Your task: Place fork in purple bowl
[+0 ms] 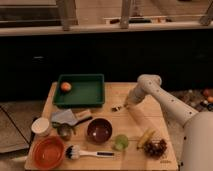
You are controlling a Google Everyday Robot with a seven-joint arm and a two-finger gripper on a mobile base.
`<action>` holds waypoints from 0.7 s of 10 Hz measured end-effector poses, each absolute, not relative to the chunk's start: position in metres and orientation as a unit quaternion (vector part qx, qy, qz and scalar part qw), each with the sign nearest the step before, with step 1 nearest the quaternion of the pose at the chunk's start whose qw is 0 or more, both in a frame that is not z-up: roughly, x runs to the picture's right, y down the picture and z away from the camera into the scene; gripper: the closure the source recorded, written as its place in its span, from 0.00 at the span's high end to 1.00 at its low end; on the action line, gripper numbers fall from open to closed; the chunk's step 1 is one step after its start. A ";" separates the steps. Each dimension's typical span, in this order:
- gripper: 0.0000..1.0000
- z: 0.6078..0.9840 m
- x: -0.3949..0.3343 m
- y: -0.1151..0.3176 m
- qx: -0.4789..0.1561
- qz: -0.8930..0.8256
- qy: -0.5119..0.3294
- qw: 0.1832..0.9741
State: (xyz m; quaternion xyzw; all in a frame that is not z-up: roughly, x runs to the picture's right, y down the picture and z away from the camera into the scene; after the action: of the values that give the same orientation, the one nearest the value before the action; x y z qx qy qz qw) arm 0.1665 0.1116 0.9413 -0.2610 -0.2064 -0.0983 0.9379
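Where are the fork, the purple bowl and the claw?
fork [117,108], camera view, its dark end.
purple bowl [99,130], camera view, glossy inside.
claw [125,105], camera view, tip, at the fork above the table.

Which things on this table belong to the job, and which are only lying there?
Belong: fork, at the gripper right of the green tray; purple bowl.
Lying about: orange bowl, brush, metal cup, banana, grapes.

High frontal view, end effector mid-frame
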 end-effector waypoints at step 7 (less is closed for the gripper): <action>0.80 0.919 0.157 0.105 -0.247 -0.131 -0.196 0.940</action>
State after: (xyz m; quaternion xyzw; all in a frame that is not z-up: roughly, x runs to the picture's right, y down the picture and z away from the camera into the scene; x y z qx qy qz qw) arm 0.1574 0.1045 0.9187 -0.2466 -0.1955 -0.1306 0.9402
